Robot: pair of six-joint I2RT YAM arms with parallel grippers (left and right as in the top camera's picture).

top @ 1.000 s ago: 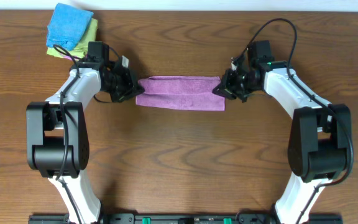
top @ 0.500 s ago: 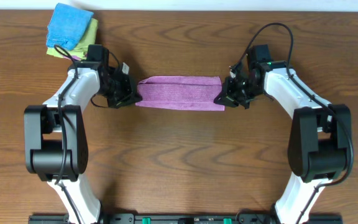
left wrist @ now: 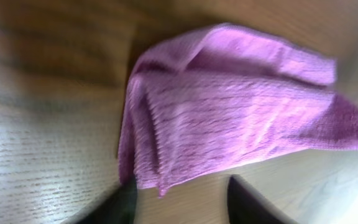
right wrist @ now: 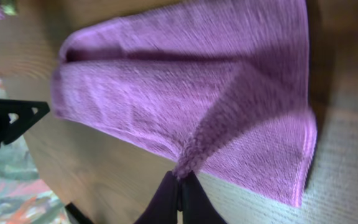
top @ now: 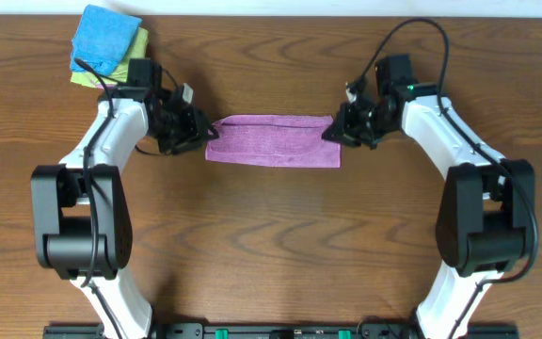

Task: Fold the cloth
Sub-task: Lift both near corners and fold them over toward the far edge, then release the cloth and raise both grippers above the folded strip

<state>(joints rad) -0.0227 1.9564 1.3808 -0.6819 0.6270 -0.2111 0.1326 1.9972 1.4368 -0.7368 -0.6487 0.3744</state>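
The purple cloth lies on the wooden table as a folded strip running left to right. My left gripper is at the strip's left end. In the left wrist view its fingers stand apart, and the cloth lies just ahead of them with one corner drooping near the left finger. My left gripper holds nothing. My right gripper is at the right end, where my right gripper is shut on a pinched ridge of the cloth, which is pulled up to its tips.
A bright blue folded cloth lies on a light green one at the table's back left corner, just behind the left arm. Both arm bases stand at the near edge.
The left gripper has opened and let go of the cloth's left end. The right gripper stays pinched on the right end. The strip has barely shifted.
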